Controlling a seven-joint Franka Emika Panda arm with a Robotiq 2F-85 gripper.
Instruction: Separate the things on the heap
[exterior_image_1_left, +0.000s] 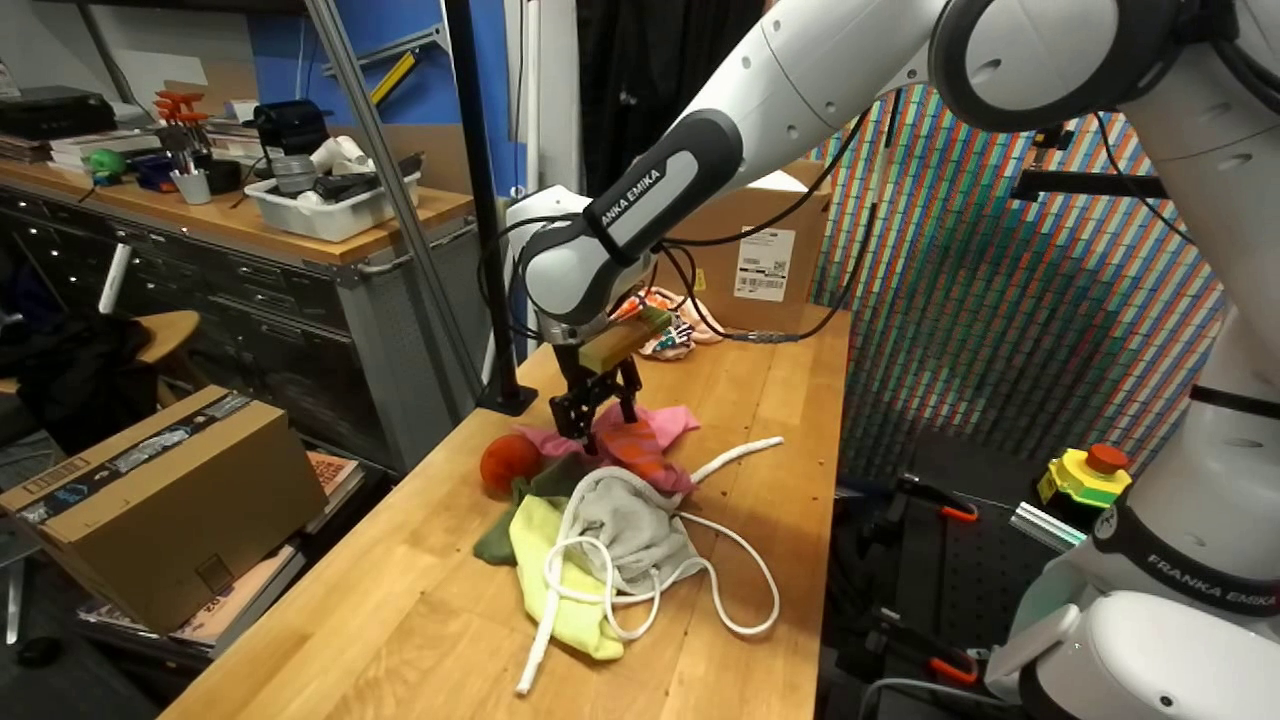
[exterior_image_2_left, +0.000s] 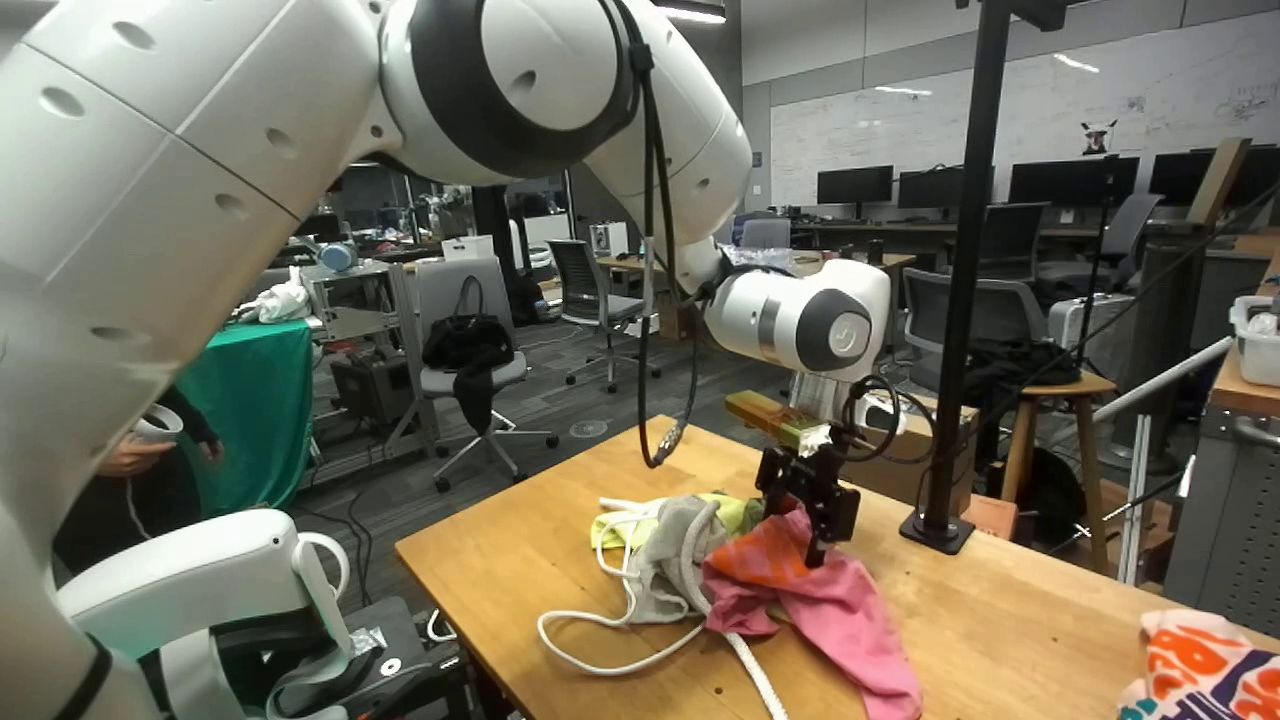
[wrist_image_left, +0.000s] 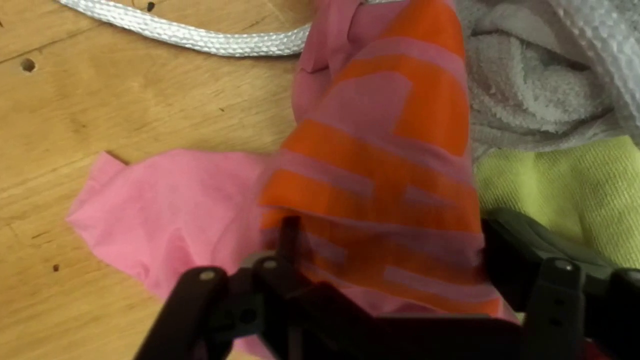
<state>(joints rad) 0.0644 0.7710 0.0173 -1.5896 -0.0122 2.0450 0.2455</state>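
In an exterior view we see the crumpled grey cloth (exterior_image_1_left: 628, 522) lying on the wooden table (exterior_image_1_left: 430, 640), with the white braided rope (exterior_image_1_left: 538, 646) looped over and beside it. Before it and to its left, partly under the rope, we have the pale yellow-green cloth (exterior_image_1_left: 580, 628); left of and behind that, the dark green cloth (exterior_image_1_left: 497, 540), and just behind this, the round red ball (exterior_image_1_left: 510, 463). Behind the grey cloth lies the pink cloth with orange print (exterior_image_1_left: 645, 455), the black gripper (exterior_image_1_left: 612, 432) over it. Farther back we find the multicoloured printed cloth (exterior_image_1_left: 670, 343), then the brown cardboard box (exterior_image_1_left: 718, 282).
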